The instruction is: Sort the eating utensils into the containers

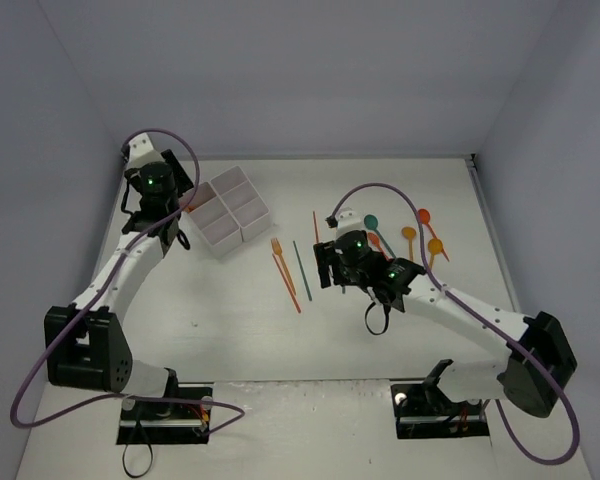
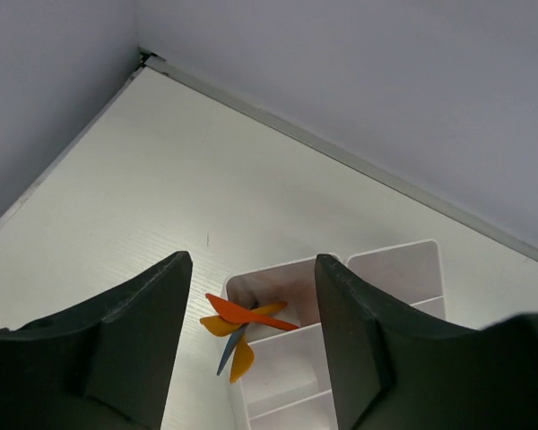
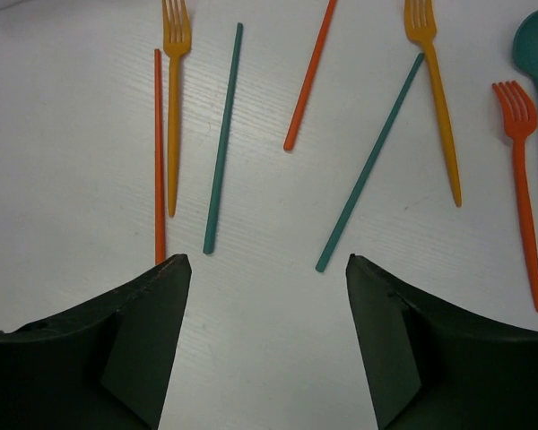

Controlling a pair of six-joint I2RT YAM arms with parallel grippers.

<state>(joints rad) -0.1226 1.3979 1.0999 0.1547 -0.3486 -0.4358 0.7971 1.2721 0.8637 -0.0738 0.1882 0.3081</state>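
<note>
Jaws of the left arm [image 1: 130, 265] stand wide and empty high above the white tray [image 1: 250, 228], over its left corner compartment, where orange utensils [image 2: 251, 315] and one blue piece [image 2: 227, 353] lie crossed in a small heap. Right of the tray, a yellow-orange fork [image 1: 277, 248], a red stick [image 1: 286, 282] and a teal stick [image 1: 300, 270] lie loose on the surface [image 1: 220, 330]. Farther right of the tray, jaws of the right arm [image 1: 470, 320] hang parted and holding nothing over more scattered forks [image 3: 430, 98], with a teal spoon [image 1: 371, 223] and orange spoons [image 1: 423, 216] lying beyond them.
</note>
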